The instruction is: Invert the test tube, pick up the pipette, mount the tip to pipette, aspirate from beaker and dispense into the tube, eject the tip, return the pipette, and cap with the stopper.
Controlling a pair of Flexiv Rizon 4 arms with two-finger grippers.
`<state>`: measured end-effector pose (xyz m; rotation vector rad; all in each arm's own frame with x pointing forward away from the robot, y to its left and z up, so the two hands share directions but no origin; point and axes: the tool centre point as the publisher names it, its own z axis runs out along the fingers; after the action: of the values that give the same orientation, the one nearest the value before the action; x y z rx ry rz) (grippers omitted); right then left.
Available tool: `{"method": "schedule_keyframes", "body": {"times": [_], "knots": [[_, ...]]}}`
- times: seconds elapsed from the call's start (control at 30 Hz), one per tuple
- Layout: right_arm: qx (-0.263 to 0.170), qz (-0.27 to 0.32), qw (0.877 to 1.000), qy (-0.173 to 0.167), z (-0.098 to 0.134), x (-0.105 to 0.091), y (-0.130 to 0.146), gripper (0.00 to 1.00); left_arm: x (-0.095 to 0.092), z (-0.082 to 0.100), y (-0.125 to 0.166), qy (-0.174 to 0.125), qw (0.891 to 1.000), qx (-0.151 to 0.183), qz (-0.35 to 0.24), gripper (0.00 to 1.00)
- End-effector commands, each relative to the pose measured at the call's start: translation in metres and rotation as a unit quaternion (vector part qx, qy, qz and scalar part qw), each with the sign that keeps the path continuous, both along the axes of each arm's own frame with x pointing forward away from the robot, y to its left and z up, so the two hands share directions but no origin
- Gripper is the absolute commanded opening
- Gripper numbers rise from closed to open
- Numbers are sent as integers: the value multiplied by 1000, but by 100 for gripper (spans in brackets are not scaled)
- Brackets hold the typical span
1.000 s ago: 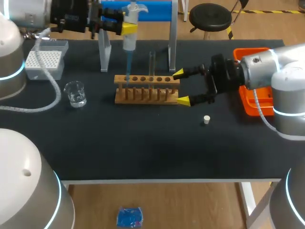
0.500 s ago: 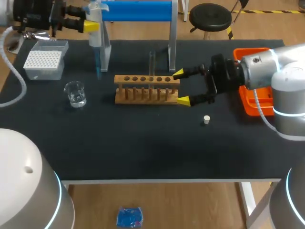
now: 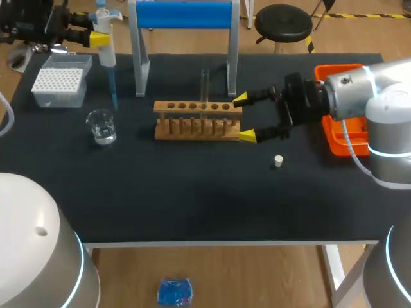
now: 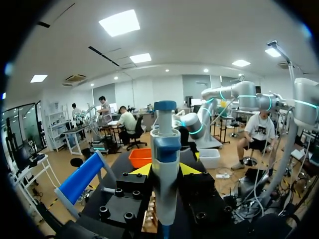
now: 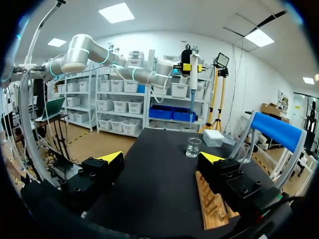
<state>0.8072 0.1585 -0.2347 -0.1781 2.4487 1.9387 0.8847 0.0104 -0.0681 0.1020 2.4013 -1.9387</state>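
Black cloth covers the desk [image 3: 192, 205], matte and flat, so glassware should stand steady on it. Largest on it is the blue-topped stand [image 3: 183, 14] at the back. Then come the wooden rack [image 3: 198, 119] in the middle, the orange tray [image 3: 334, 138] at the right edge and the white tip box [image 3: 59, 86] at the back left.

The left claw [image 3: 97, 40] is clamped on the pipette [image 3: 104, 38], which it holds upright above the desk. The pipette's blue tip [image 3: 113, 90] hangs to the right of the tip box, just behind the beaker. I judge the step to be aspirating. The tip should drop straight through the beaker's mouth without touching the glass wall, dip just under the liquid, and the pipette should be vertical. Whether the tip already holds liquid I cannot tell.

The right claw [image 3: 244, 117] is spread wide high above the desk, with the rack below one finger. The test tube [image 3: 205, 83] stands upright in the rack. The small white stopper [image 3: 278, 161] lies on the cloth near the right claw.
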Motion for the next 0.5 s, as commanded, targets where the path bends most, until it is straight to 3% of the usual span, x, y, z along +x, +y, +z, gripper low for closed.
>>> {"method": "schedule_keyframes", "body": {"times": [0.03,0.5], "knots": [[-1,1,1000,0,0,0,-1,100,8,-7,9,0,1000,-6,-1,0],[-1,1,1000,0,0,0,-1,100,22,-31,34,2,1000,-14,26,0]]}}
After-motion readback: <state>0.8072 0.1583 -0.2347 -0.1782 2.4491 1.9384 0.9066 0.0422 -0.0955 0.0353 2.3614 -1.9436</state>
